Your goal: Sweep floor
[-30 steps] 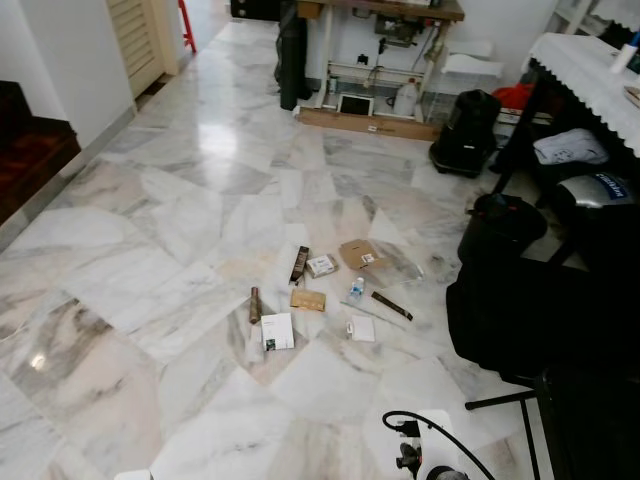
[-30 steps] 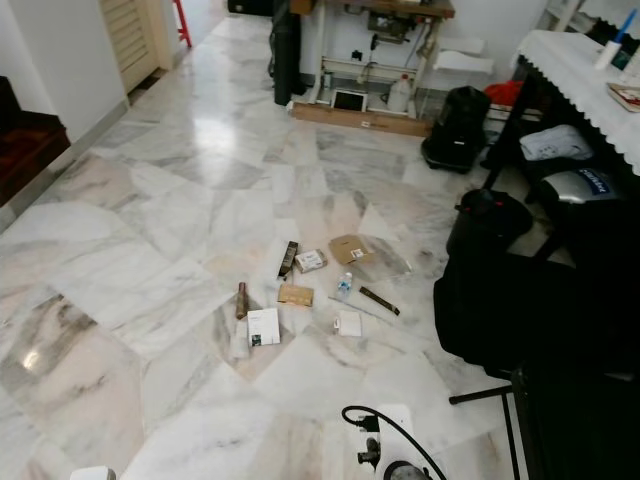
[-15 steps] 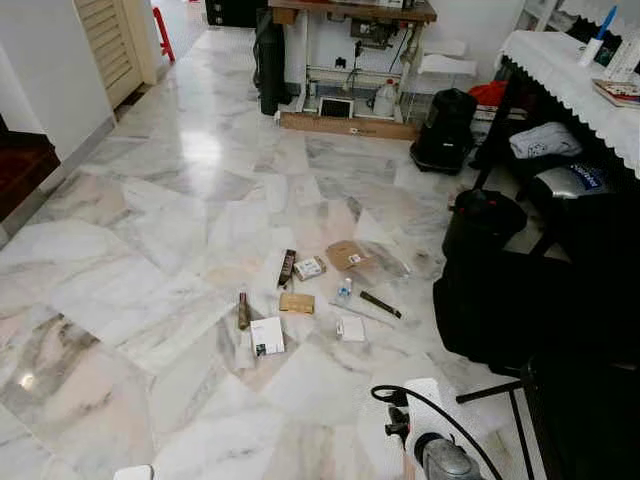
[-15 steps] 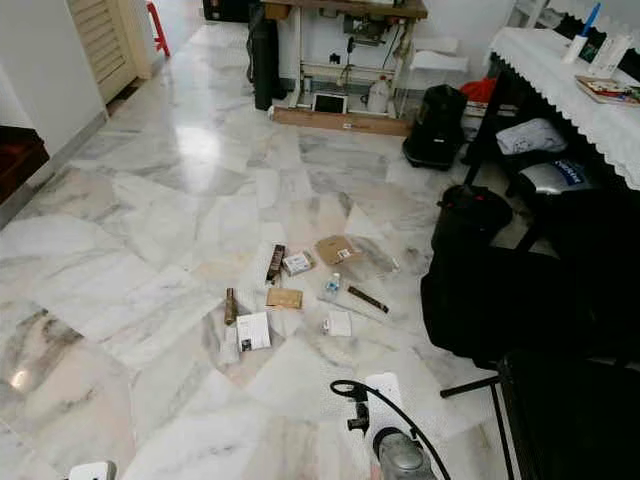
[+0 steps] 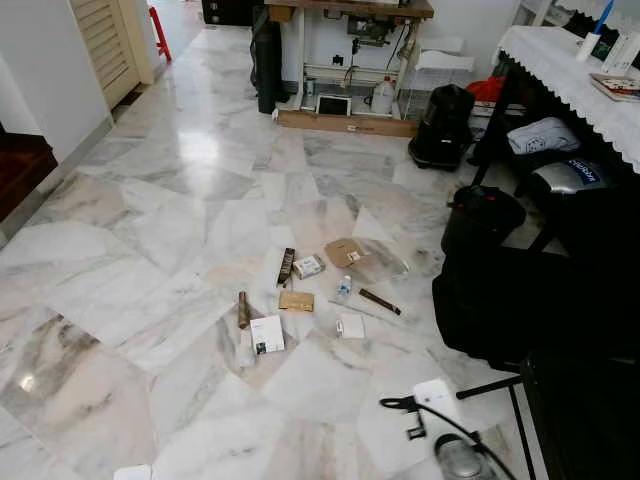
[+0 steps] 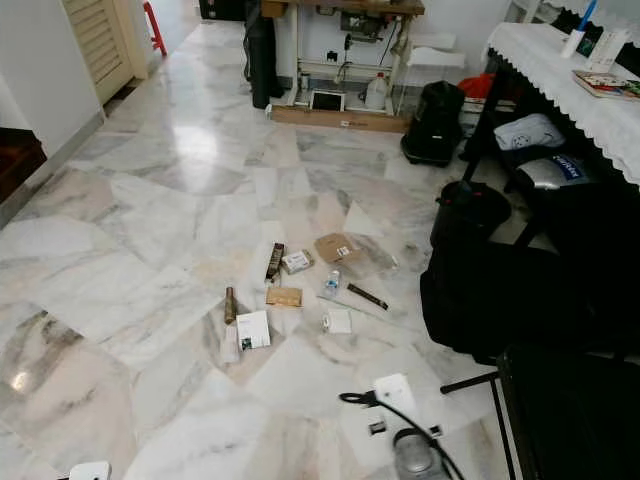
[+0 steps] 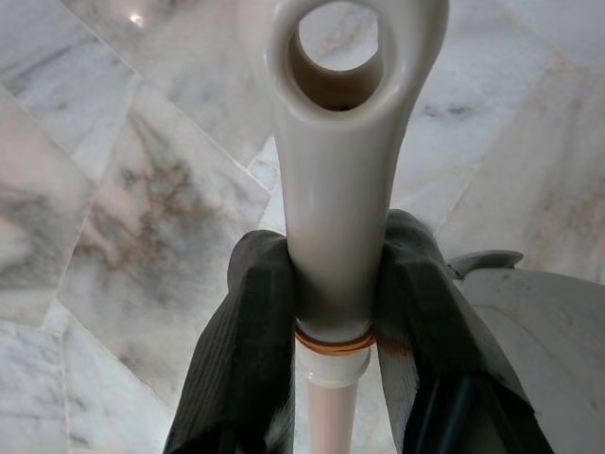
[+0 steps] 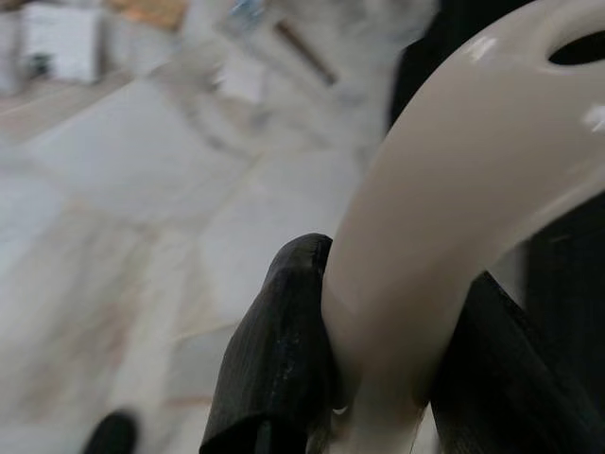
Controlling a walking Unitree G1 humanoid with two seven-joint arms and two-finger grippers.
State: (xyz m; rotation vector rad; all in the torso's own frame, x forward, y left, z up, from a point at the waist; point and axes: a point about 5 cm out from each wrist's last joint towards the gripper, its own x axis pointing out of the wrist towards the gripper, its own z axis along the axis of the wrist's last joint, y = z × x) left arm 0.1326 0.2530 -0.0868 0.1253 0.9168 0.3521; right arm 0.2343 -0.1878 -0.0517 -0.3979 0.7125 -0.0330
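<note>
Left wrist view: handle (image 7: 336, 208) between jaws.

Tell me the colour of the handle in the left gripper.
Cream handle, clearest in the left wrist view.

White-clothed table (image 5: 570, 65) at right; black bags (image 5: 445, 125) beside it; sewing table (image 5: 345, 10) far back.

A polished marble floor (image 5: 180, 200) of grey-veined white slabs reflects a bright patch of light. A louvred door (image 5: 108, 40) stands in the white wall at left, a wooden table (image 5: 350, 10) at the far end, a white lace-edged tablecloth (image 5: 570, 70) at right.
</note>
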